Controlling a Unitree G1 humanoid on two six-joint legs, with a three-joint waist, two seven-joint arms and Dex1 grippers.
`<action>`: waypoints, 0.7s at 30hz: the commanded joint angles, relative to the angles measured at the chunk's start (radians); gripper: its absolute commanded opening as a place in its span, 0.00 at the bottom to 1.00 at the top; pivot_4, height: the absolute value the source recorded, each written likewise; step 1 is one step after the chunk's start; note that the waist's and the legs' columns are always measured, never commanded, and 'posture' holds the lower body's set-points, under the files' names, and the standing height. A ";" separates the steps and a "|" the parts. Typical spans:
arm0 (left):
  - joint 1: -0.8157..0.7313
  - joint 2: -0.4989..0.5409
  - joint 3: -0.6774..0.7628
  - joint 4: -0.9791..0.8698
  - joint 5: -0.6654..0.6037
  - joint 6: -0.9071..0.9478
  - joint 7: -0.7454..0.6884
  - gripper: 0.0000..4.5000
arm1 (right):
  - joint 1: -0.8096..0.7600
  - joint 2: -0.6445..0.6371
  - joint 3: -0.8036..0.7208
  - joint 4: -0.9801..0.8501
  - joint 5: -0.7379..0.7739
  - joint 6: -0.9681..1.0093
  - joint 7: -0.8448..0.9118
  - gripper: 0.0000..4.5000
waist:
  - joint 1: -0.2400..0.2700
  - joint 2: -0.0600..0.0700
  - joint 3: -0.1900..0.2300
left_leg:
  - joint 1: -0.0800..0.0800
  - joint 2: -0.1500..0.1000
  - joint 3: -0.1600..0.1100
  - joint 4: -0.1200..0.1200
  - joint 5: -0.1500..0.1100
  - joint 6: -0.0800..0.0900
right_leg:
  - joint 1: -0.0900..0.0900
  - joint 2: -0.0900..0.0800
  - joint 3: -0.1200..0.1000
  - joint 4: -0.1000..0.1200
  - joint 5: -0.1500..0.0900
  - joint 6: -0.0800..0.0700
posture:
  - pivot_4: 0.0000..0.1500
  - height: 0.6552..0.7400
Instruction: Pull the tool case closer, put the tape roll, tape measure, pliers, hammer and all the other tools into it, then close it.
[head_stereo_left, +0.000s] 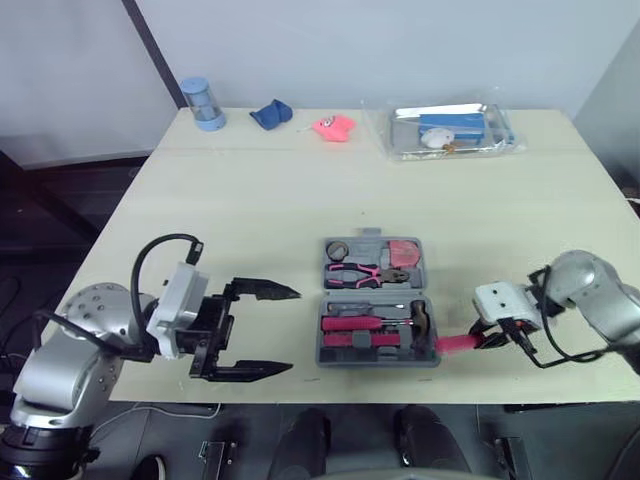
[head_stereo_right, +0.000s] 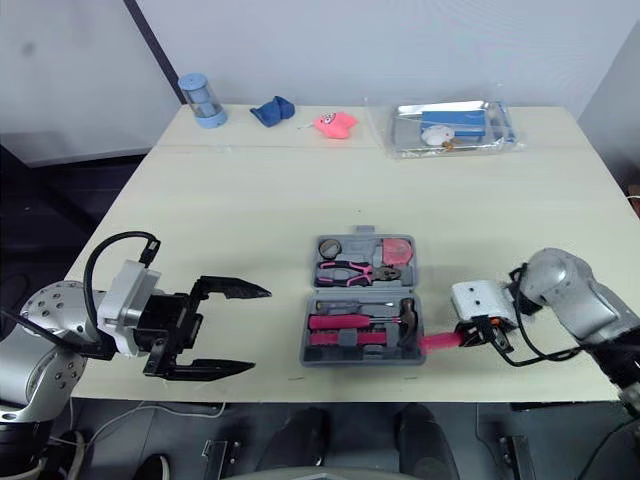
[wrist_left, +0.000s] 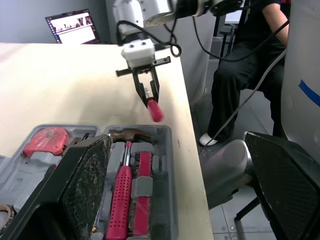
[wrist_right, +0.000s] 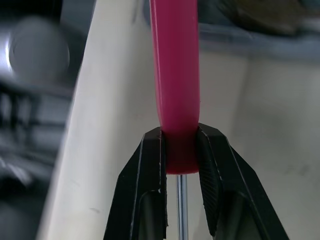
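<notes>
The grey tool case (head_stereo_left: 378, 292) lies open near the table's front edge. In it I see a tape roll (head_stereo_left: 337, 248), a pink tape measure (head_stereo_left: 403, 252), pliers (head_stereo_left: 352, 275) and a pink-handled hammer (head_stereo_left: 355, 323). My right gripper (head_stereo_left: 485, 340) hovers just right of the case, shut on a pink-handled screwdriver (wrist_right: 175, 75). The screwdriver's handle points at the case's lower right corner. The steel shaft runs back between the fingers (wrist_right: 150, 165). My left gripper (head_stereo_left: 292, 330) stands open to the left of the case, holding nothing.
Along the far edge stand a blue cup (head_stereo_left: 203, 103), a blue cloth (head_stereo_left: 270, 114), a pink object (head_stereo_left: 333, 126) and a clear plastic packet (head_stereo_left: 452, 130). A person (wrist_left: 250, 60) sits beyond the table's right side, near a laptop (wrist_left: 72, 27).
</notes>
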 joint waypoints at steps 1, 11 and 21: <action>0.002 -0.004 0.012 -0.049 -0.029 0.002 0.015 1.00 | 0.073 0.016 -0.161 -0.102 0.067 0.243 -0.157 0.07 | 0.000 0.000 0.000 | 0.000 0.000 0.000 0.000 0.000 0.000 | 0.000 0.000 0.000 0.000 0.000 0.000 | 1.00 1.00; -0.033 -0.011 -0.008 -0.035 -0.036 0.012 0.032 1.00 | 0.252 0.169 -0.402 -0.296 0.097 0.729 -0.584 0.07 | 0.001 0.000 0.000 | 0.000 0.000 0.000 0.000 0.000 0.000 | 0.000 0.000 0.000 0.000 0.000 0.000 | 1.00 1.00; -0.070 -0.009 -0.024 -0.048 -0.055 0.033 0.036 1.00 | 0.099 0.523 -0.523 -0.341 0.066 1.190 -0.939 0.07 | -0.005 -0.004 -0.002 | 0.000 0.001 0.000 -0.001 0.000 0.000 | 0.000 0.001 0.000 0.000 0.000 0.000 | 1.00 1.00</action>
